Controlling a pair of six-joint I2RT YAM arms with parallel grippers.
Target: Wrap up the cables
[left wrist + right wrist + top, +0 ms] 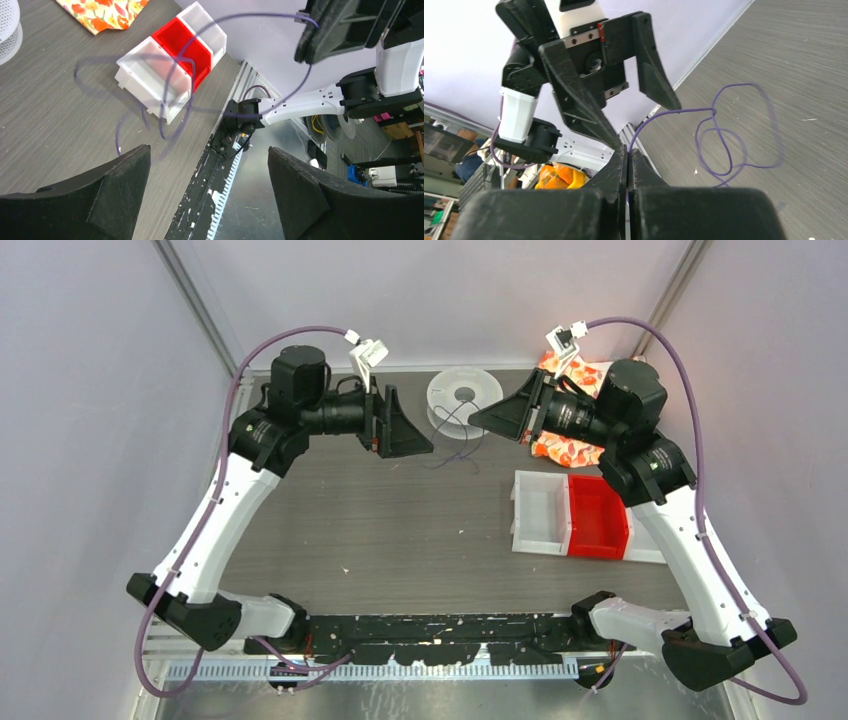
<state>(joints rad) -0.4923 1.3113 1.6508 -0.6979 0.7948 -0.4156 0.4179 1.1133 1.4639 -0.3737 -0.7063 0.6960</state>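
Observation:
The cable (724, 131) is a thin purple wire hanging in loose loops above the grey table. It shows faintly in the top view (457, 454) and in the left wrist view (167, 85). My right gripper (628, 152) is shut on one end of it, and the wire rises out from between the tips. That gripper (488, 418) hangs in front of a white spool (464, 394). My left gripper (208, 150) is open and empty, facing the right one (408, 432). In the right wrist view the wire passes one left fingertip (674, 102); contact is unclear.
A white bin (540, 512) and a red bin (597, 517) stand side by side at the right, also seen in the left wrist view (180, 42). A floral orange cloth (562, 448) lies behind them under the right arm. Grey walls close in both sides.

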